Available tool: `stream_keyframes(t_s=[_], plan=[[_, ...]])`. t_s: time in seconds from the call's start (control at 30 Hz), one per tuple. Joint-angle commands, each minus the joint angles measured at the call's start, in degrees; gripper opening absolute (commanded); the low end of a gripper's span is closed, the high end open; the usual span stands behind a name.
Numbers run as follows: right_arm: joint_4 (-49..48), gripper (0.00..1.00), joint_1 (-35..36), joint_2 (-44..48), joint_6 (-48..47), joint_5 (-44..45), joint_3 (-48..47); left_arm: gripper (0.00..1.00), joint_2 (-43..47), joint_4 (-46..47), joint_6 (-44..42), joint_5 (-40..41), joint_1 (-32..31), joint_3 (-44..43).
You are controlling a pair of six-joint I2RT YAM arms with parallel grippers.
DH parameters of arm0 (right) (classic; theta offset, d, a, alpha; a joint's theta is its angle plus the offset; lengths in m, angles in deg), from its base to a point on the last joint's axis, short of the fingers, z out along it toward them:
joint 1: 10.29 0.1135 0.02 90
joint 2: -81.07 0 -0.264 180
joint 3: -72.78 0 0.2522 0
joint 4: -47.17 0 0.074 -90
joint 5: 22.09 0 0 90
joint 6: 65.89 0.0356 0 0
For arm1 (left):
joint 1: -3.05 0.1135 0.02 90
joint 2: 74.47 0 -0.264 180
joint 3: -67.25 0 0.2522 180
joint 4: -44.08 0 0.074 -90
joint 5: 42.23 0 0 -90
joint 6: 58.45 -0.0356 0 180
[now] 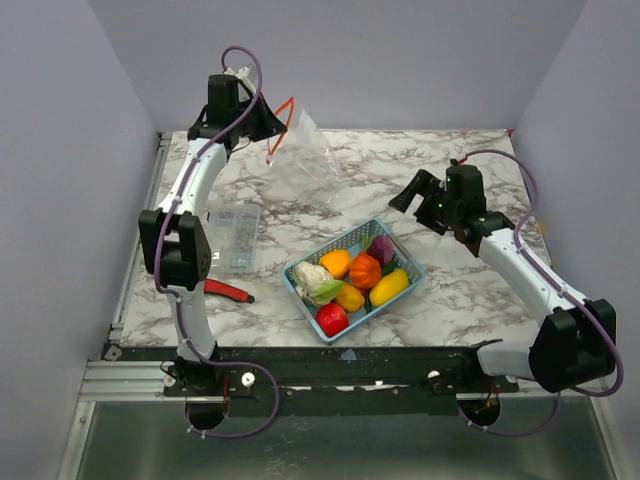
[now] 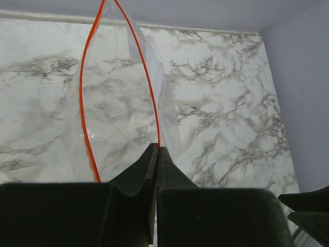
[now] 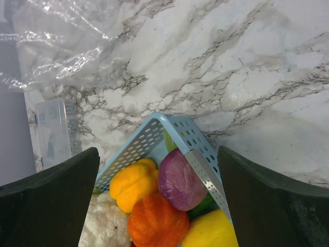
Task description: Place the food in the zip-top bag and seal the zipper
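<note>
The left claw (image 2: 157,153) is clenched on the zipper (image 2: 81,103) and holds the bag (image 1: 312,152) up at the far side of the bench (image 1: 470,290), so its mouth hangs open. The right claw (image 3: 157,154) is released above the basket (image 3: 134,140) where the food (image 3: 180,180) lies, probably to take hold of the bag.

Left end effector (image 2: 157,150) high, jaws together; right end effector (image 3: 158,152) lower, jaws wide apart.

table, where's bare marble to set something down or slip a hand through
Bare marble: the far strip between the zip-top bag and the right pincer, and the near-right patch between the blue basket and the right arm. Crowded on the left: clear box, red-handled tool and the left arm sit close together.
</note>
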Motion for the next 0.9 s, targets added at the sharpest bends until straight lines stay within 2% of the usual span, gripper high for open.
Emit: stream_keyframes(t_s=[0.0, 0.17, 0.37, 0.47, 0.63, 0.87], plan=[[2.6, 1.00, 2.3, -3.5, 2.9, 3.8, -4.3, 0.00, 9.9, -10.8, -10.2, 10.4, -0.4, 3.6], [5.2, 1.00, 9.3, -8.9, 3.0, 11.9, -11.8, 0.00, 17.5, -15.0, -15.6, 15.2, -2.4, 7.6], [5.9, 1.00, 12.2, -16.6, 6.3, 12.2, -22.1, 0.00, 24.7, -10.5, -15.6, 15.6, -7.4, 19.4], [5.3, 1.00, 13.3, -19.4, 6.6, 11.5, -26.5, 0.00, 25.8, -8.5, -15.4, 15.1, -9.2, 23.9], [6.3, 0.97, 13.4, -23.7, 5.7, 9.5, -33.3, 0.00, 26.8, -7.3, -15.1, 15.5, -12.1, 26.8], [10.6, 0.95, 15.5, -30.1, 8.1, 14.6, -44.4, 0.00, 26.3, -6.1, -13.4, 12.2, -14.3, 27.6]])
